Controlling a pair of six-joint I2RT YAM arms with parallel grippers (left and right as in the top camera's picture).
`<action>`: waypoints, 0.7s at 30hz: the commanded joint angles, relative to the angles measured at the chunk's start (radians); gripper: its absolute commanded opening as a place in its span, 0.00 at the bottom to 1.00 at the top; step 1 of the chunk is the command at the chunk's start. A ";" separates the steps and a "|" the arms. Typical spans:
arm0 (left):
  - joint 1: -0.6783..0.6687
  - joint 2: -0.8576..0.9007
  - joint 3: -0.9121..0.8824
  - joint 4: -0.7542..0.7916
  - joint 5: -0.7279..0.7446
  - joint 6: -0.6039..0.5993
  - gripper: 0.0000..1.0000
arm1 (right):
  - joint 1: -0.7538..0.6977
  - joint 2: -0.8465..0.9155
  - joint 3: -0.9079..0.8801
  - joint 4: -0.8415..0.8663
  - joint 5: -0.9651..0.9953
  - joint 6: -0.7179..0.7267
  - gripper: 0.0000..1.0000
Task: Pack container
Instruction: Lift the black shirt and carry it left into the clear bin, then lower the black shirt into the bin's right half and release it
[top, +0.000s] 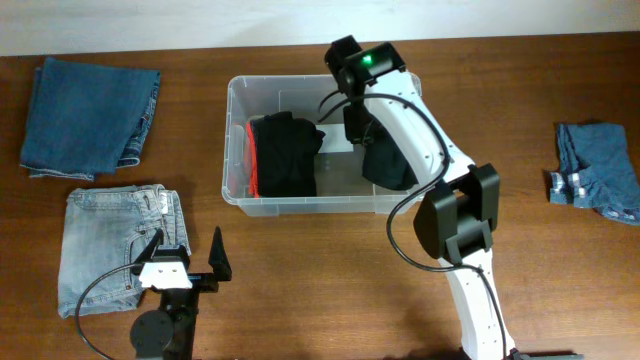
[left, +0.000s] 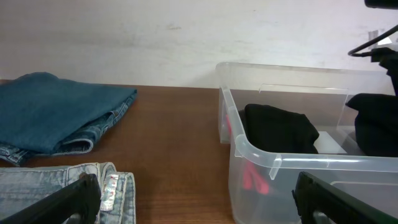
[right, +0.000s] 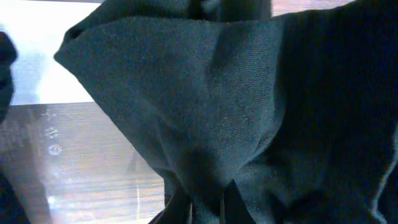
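The clear plastic container stands at the table's centre; it also shows in the left wrist view. A folded black garment with a red edge lies in its left half. My right gripper is over the container's right half, shut on a dark garment that hangs into the bin. In the right wrist view this dark cloth fills most of the frame and is pinched between the fingers. My left gripper is open and empty, near the front left.
Folded dark-blue jeans lie at the back left. Light-wash jeans lie at the front left, beside my left gripper. Another blue denim piece lies at the right edge.
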 joint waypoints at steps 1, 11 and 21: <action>0.004 -0.004 -0.002 -0.007 -0.003 0.008 0.99 | 0.022 0.030 0.004 0.018 0.013 0.025 0.05; 0.004 -0.004 -0.002 -0.007 -0.003 0.008 0.99 | 0.041 0.041 0.003 0.061 -0.061 0.031 0.09; 0.004 -0.004 -0.002 -0.007 -0.003 0.008 1.00 | 0.053 0.082 -0.001 0.091 -0.152 0.031 0.09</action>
